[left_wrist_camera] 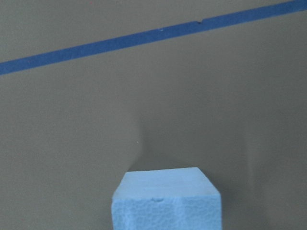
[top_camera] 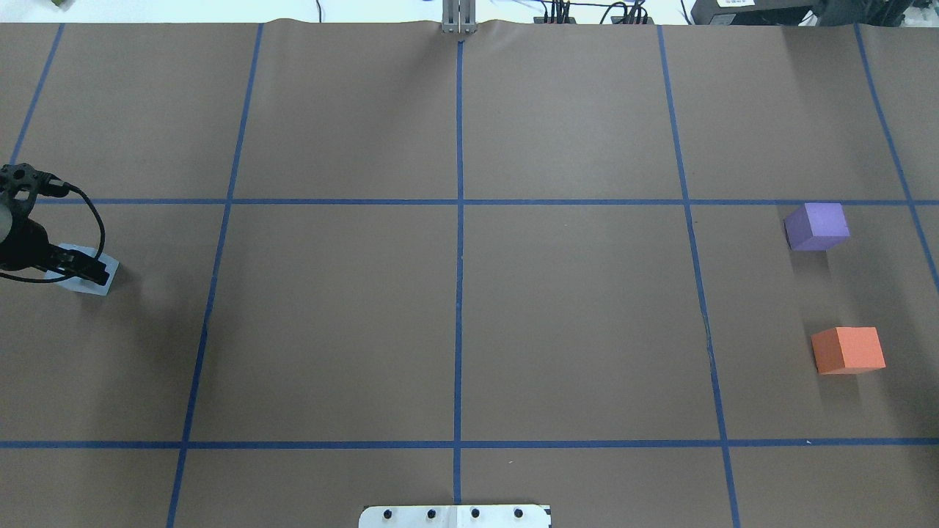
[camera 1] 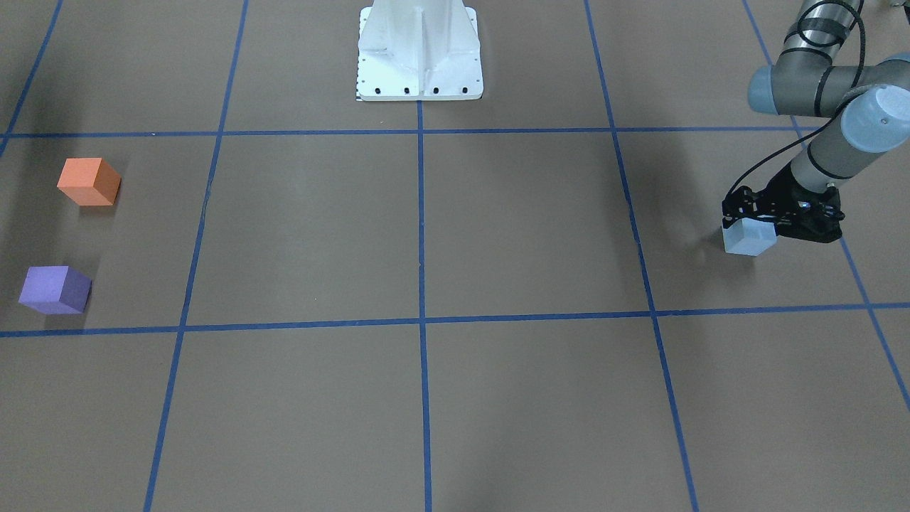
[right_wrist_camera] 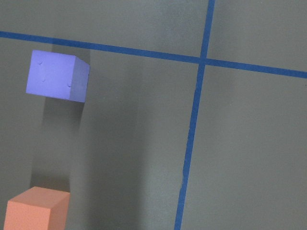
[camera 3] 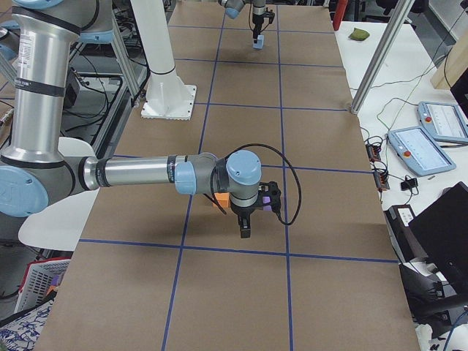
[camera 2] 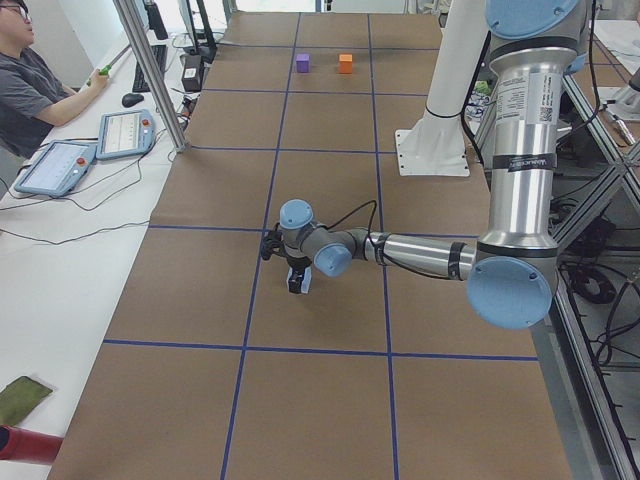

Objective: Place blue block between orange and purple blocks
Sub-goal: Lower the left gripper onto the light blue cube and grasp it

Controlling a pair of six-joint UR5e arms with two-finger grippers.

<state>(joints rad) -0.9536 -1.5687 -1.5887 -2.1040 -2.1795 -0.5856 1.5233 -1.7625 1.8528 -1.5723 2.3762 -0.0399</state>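
The light blue block [camera 1: 748,237] sits low at the table's far left side in the overhead view [top_camera: 94,280]. My left gripper [camera 1: 755,222] is just starting to close on it, and it fills the bottom of the left wrist view [left_wrist_camera: 167,201]. The orange block [top_camera: 847,350] and the purple block [top_camera: 816,226] stand apart at the far right side, with a gap between them. Both show in the right wrist view, the purple block [right_wrist_camera: 57,75] above the orange block [right_wrist_camera: 36,211]. My right gripper [camera 3: 244,232] hovers beside them, seen mainly in the exterior right view. I cannot tell whether it is open or shut.
The white robot base [camera 1: 419,53] stands at the table's middle edge. Blue tape lines [top_camera: 459,293] divide the brown table. An operator [camera 2: 30,90] and a tablet [camera 2: 125,133] are beside the table's far side.
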